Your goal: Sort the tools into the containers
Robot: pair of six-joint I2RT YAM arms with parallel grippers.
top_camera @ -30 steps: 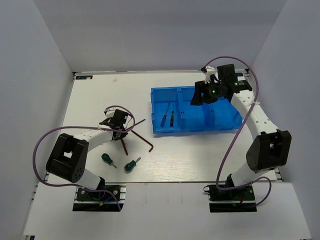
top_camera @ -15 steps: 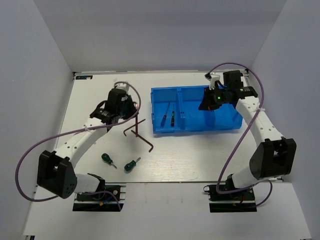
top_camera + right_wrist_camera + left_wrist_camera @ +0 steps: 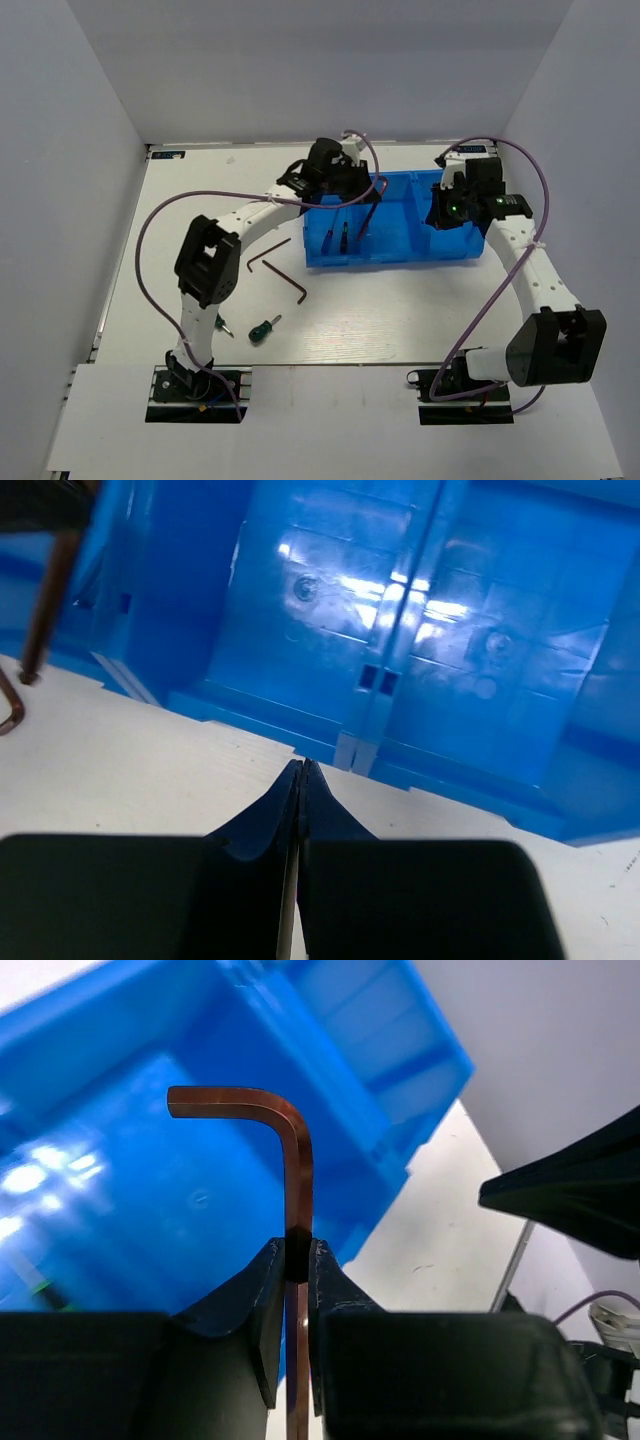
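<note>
Over the blue bin point(image 3: 420, 250), the left claw point(image 3: 290, 1260) pinches a hex key point(image 3: 292, 1150) by its thin shaft, close to the divider beside the thin screwdrivers point(image 3: 335, 238). Released here, I reckon it could straddle that wall or drop among them. The right claw point(image 3: 300, 780) is closed tight and holds nothing

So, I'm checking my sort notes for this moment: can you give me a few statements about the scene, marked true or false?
1. The left gripper clamps a hex key. True.
2. The right gripper holds a screwdriver. False: it is shut on nothing.
3. Two thin screwdrivers lie in the blue bin, in the compartment at the left of the top view. True.
4. No hex key is left on the table. False: a second hex key lies there.
5. A green-handled screwdriver is in the bin. False: it lies on the table.
</note>
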